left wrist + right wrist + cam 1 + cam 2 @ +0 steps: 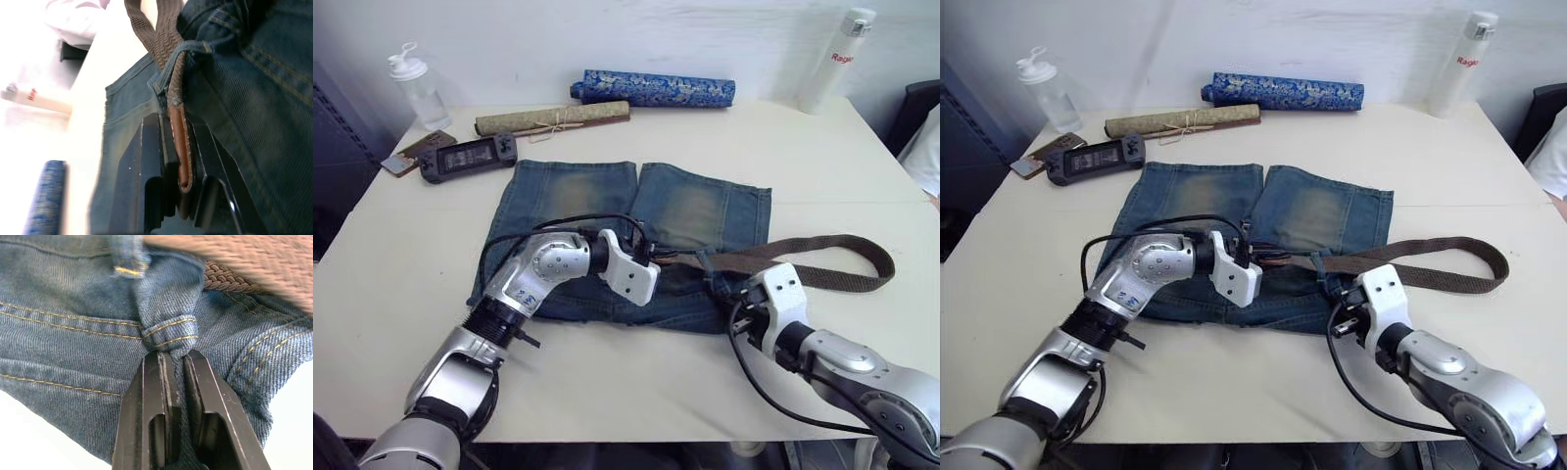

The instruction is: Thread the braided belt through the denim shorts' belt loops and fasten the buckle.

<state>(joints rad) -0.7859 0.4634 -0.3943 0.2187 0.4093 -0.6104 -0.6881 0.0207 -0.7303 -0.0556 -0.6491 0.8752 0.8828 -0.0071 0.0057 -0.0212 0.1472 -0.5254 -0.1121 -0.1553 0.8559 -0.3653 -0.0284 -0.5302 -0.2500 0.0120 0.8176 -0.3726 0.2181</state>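
My left gripper [178, 196], fingers clamped on the tan tip of the braided belt [822, 262], sits mid-waistband of the denim shorts [607, 201], strap running rightward through a belt loop [188, 49] past my right gripper [178, 377], pinched on waistband denim.

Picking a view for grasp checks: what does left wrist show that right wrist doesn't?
Left wrist alone: the left hand shut on the braided belt's tan leather tip, just past a belt loop; also the blue patterned tube and a white bottle. Right wrist alone: the right hand pinching a fold of the waistband. Both: the denim shorts and woven strap.
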